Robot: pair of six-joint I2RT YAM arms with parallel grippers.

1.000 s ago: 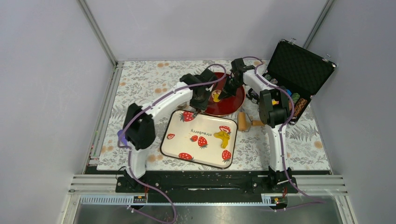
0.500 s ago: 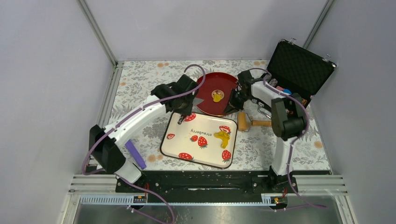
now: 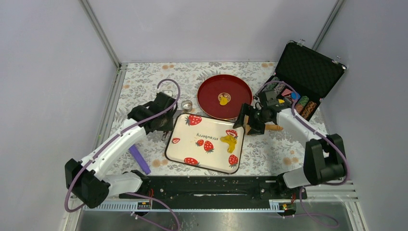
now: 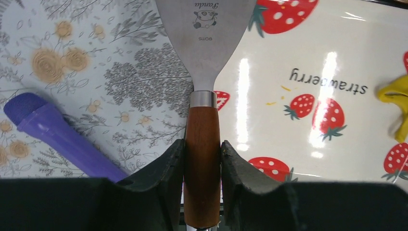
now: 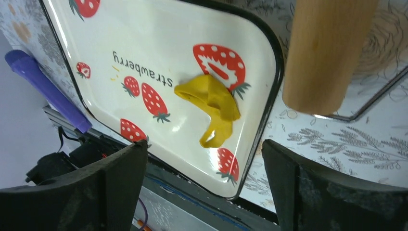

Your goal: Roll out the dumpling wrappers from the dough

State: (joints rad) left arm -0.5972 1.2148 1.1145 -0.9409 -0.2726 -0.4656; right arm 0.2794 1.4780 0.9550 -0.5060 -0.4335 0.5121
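A ragged yellow patch of dough (image 3: 229, 142) (image 5: 214, 106) lies on the right part of the strawberry tray (image 3: 192, 156) (image 5: 269, 110). One small yellow dumpling wrapper (image 3: 223, 99) rests in the middle of the red plate (image 3: 211, 89). My left gripper (image 3: 166, 125) (image 4: 202, 149) is shut on the wooden handle of a metal scraper (image 4: 204, 43), whose blade reaches over the tray's left edge. My right gripper (image 3: 244, 122) (image 5: 204, 144) hangs open and empty above the tray's right corner, beside the wooden rolling pin (image 3: 262, 127) (image 5: 327, 48).
A metal ring cutter (image 3: 186, 104) stands between the red plate and my left arm. A purple tool (image 3: 139, 159) (image 4: 57, 134) lies left of the tray. An open case of poker chips (image 3: 298, 82) sits at the back right.
Both arms pulled back from the red plate toward the near side. The right gripper went from shut to open. The left gripper carried the scraper to the tray's left edge.
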